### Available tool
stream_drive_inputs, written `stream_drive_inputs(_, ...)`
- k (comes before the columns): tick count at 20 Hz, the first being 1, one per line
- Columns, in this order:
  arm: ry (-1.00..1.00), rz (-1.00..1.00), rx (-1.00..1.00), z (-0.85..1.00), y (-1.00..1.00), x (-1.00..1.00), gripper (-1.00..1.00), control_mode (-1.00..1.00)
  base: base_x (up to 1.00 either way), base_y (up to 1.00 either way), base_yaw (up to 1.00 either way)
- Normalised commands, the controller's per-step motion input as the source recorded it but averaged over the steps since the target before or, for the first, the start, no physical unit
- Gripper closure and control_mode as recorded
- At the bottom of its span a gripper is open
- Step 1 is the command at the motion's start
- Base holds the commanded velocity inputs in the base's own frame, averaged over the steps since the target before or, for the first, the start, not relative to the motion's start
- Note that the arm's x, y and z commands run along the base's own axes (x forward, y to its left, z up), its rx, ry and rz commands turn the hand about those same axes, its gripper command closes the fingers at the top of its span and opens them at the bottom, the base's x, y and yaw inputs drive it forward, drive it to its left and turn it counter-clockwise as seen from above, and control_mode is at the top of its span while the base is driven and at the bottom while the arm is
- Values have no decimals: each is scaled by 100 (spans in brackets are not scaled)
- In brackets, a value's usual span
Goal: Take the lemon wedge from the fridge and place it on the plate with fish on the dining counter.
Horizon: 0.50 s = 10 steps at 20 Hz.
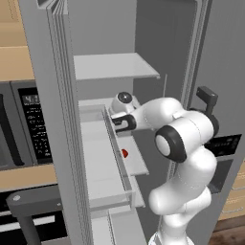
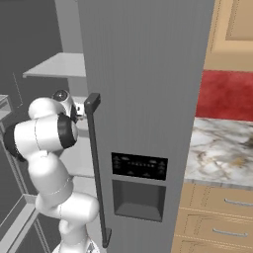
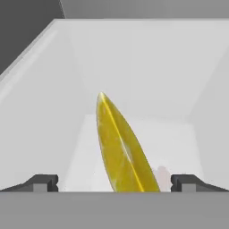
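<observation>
Lemon wedge (image 3: 120,147): slim, pointed, glossy mottled yellow.

Lemon wedge (image 3: 120,147) on pale fridge shelf (image 3: 179,138)

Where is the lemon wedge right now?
In the hand view, the lemon wedge sits on a pale shelf inside the fridge, straight ahead of the gripper, between its two widely spread fingertips.

Lemon wedge (image 3: 120,147): bright yellow, narrow, standing on edge on a pale shelf. Fridge (image 2: 148,99): grey, door open.
</observation>
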Motion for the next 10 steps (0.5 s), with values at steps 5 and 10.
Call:
stream_drive_inputs(5,9,0,0,-41,0,32,-100,-100,0,0,0)
stream_drive_inputs(10,0,0,0,-23,0,39,-100,-100,0,0,0)
